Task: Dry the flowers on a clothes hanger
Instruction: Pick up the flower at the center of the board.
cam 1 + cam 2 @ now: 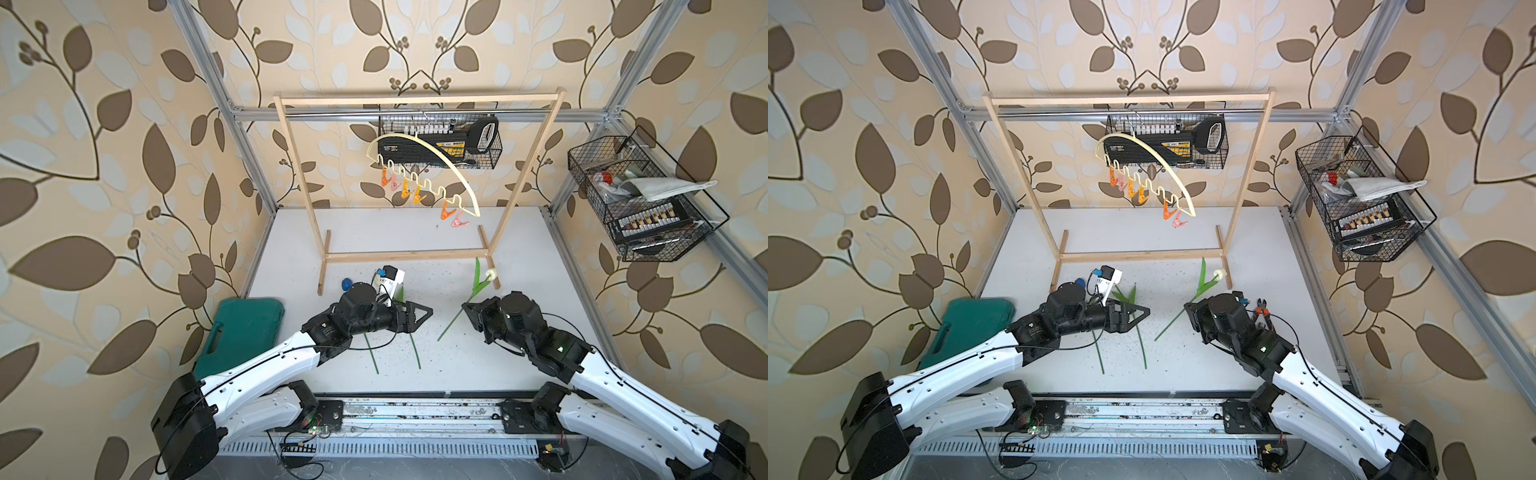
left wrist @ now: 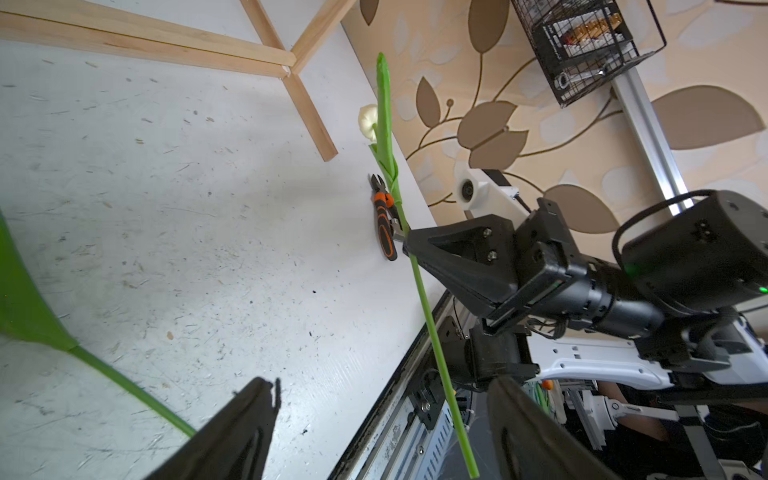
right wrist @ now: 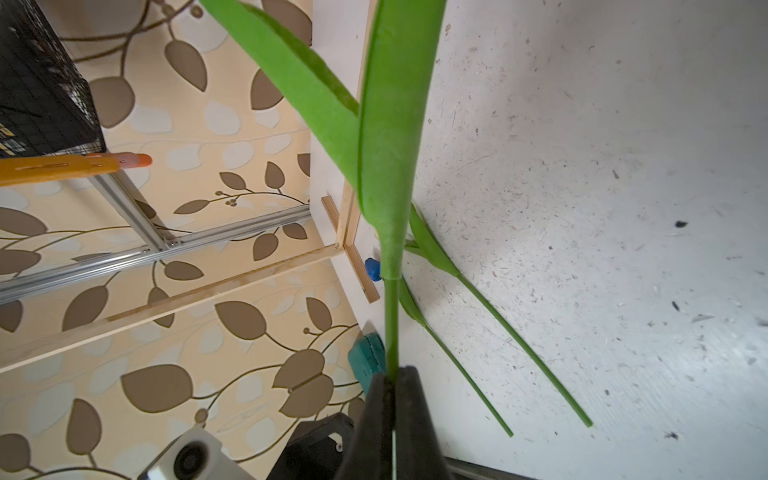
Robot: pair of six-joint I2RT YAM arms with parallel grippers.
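Closest to the lens in the right wrist view, the right gripper has its black jaws pressed together on the thin green stem of a cream-white artificial tulip. The tulip's broad leaves fill that picture and hide its head. That head shows only from the left wrist and in both top views, near the right-hand foot of the tall light-wood rack frame. The stem runs slanted through the jaws with both ends free.

From its own wrist camera, the left gripper has its jaws apart with nothing between them. In both top views it overlaps the stems of the 2 other tulips, which lie side by side on the white tabletop. Only 1 blue head is visible; the other head is hidden under the left wrist.

Orange-and-black pliers appear from the left wrist and in a top view; elsewhere the right arm covers them.

The cream-yellow arched plastic clothes hanger hangs tilted from the rack's top bar, well apart from all 3 flowers. Its metal hook is hard to make out against the black wire basket behind it.
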